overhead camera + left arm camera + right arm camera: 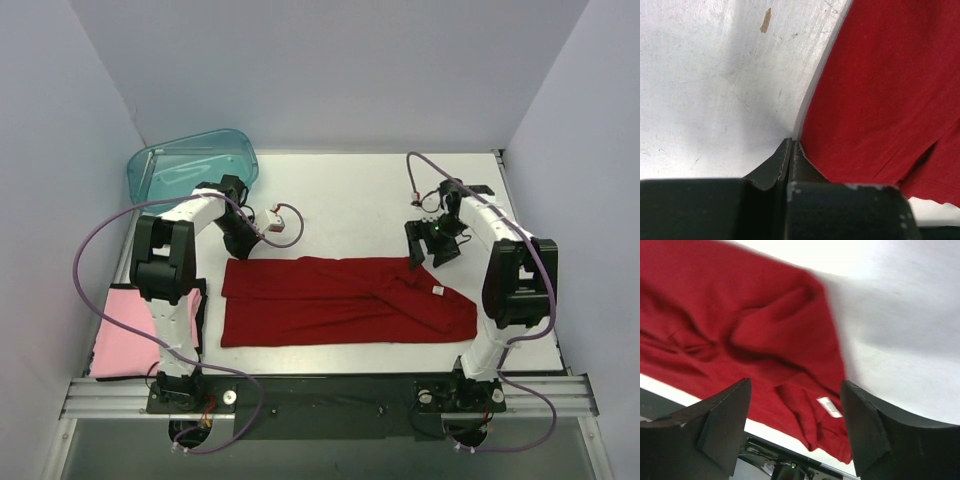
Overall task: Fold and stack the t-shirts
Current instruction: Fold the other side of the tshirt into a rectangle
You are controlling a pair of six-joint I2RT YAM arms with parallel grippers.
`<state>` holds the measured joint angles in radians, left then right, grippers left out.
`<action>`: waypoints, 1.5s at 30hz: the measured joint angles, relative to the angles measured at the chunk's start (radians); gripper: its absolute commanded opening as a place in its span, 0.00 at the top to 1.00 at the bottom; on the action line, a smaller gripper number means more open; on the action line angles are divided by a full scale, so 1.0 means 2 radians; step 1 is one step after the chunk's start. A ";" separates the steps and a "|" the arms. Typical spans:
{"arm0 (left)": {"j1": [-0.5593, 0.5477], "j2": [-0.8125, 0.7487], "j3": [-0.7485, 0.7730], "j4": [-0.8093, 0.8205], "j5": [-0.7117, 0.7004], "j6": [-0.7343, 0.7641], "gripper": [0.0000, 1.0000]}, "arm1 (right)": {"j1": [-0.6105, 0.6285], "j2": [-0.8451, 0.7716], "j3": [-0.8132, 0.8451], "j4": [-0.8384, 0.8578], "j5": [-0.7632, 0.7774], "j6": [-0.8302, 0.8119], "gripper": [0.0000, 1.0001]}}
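The dark red t-shirt (340,300) lies folded into a long band across the middle of the table, its white neck label (437,291) near the right end. The pale pink t-shirt (125,345) lies folded at the near left edge, partly behind the left arm. My left gripper (243,250) is at the red shirt's far left corner. In the left wrist view its jaws (791,143) are shut, tips on the table right beside the shirt's edge (880,90), with no cloth seen between them. My right gripper (432,245) is open above the shirt's far right edge. The right wrist view shows the shirt (740,315) and label (830,406) between its spread fingers (795,390).
A translucent teal tub (190,165) stands at the back left corner. White walls close in the table on three sides. A metal rail (330,385) with the arm bases runs along the near edge.
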<state>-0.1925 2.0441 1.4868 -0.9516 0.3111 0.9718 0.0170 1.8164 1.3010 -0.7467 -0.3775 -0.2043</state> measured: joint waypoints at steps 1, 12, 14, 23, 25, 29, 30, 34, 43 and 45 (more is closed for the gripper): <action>0.000 0.000 0.000 0.000 0.000 0.000 1.00 | 0.015 -0.011 -0.006 0.003 -0.004 -0.005 0.32; -0.001 -0.001 0.000 0.000 0.000 -0.001 1.00 | 0.099 -0.004 -0.011 0.007 -0.019 -0.031 0.34; -0.001 -0.001 -0.001 -0.001 0.000 -0.001 1.00 | 0.097 0.007 -0.009 0.007 -0.013 -0.032 0.34; -0.001 -0.002 -0.002 -0.002 0.000 0.000 1.00 | 0.094 0.024 0.008 0.007 -0.016 -0.046 0.88; -0.001 -0.002 -0.002 -0.002 0.000 0.000 1.00 | 0.089 0.024 0.008 0.006 -0.020 -0.045 1.00; -0.001 -0.003 -0.002 -0.003 0.000 0.000 1.00 | 0.054 0.021 0.008 0.003 -0.031 -0.039 1.00; -0.001 -0.003 -0.002 -0.003 0.000 0.000 1.00 | 0.039 0.019 0.008 0.002 -0.033 -0.037 1.00; -0.001 -0.003 -0.002 -0.003 0.000 -0.002 1.00 | -0.012 0.012 0.019 -0.001 -0.028 -0.033 1.00; -0.001 -0.003 -0.002 0.002 -0.019 -0.027 1.00 | -0.064 0.075 0.103 -0.003 0.045 -0.031 1.00; -0.001 -0.003 -0.002 0.002 -0.026 -0.033 1.00 | -0.071 0.098 0.117 -0.005 0.066 -0.030 1.00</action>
<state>-0.1944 2.0384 1.4834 -0.9466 0.2600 0.9062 -0.1249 2.0125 1.5352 -0.7567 -0.2447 -0.2634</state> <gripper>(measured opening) 0.022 0.009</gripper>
